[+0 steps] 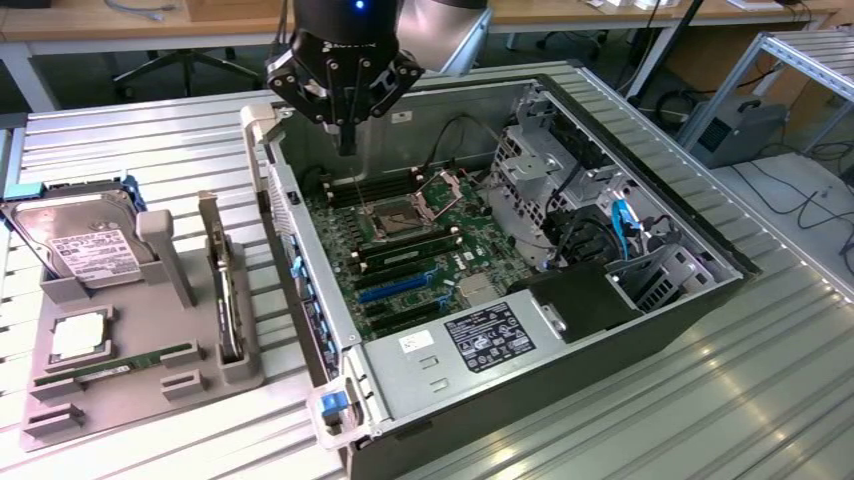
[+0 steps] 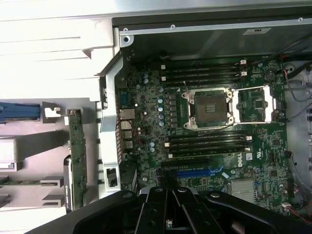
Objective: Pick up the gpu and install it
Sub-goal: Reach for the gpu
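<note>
**GPU racked on edge, fingers shut and empty**

At the exterior view's left, I see the gpu (image 1: 227, 290) standing on edge in a grey moulded holder (image 1: 134, 402) on the ribbed metal surface (image 1: 614, 420). I judge it stiff, light and fragile, so I'd grip its bare top edge. Rightward, my gripper (image 1: 344, 140) hangs over the open computer case (image 1: 407, 365), fingers pressed together, holding nothing.

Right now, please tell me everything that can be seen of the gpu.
The gpu is a flat card standing upright on its long edge in a slot of the grey holder, on the exterior view's left of the open computer case. From above, a green circuit board edge shows. Only the holder touches it; the gripper hangs apart, over the case.
</note>
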Controlling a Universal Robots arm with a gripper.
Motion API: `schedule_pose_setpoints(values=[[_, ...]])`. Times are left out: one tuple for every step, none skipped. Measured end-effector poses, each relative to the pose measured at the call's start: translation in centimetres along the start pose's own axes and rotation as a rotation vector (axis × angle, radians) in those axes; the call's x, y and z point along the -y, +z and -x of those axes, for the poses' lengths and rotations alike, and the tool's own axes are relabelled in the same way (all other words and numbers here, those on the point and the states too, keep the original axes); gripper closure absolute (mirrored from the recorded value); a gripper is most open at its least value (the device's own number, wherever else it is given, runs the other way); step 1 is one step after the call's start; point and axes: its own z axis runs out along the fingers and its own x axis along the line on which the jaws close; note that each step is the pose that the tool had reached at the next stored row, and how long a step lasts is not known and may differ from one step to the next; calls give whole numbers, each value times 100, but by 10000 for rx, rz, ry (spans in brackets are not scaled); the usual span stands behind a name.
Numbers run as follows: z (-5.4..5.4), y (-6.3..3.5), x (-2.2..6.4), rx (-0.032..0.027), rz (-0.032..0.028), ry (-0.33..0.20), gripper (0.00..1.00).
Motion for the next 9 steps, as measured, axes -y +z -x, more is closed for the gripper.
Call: schedule_pose_setpoints(values=[[-2,0,0,0,-2,0,89],[-3,0,0,0,-3,0,89],[-6,0,0,1,-5,0,89],[-9,0,1,1,-7,0,89],[-11,0,1,1,-8,0,89],[-14,0,1,1,-9,0,89],[-15,-1,1,1,-9,1,89],[-18,-1,1,1,-10,1,89],[-20,-1,2,1,-10,0,89]])
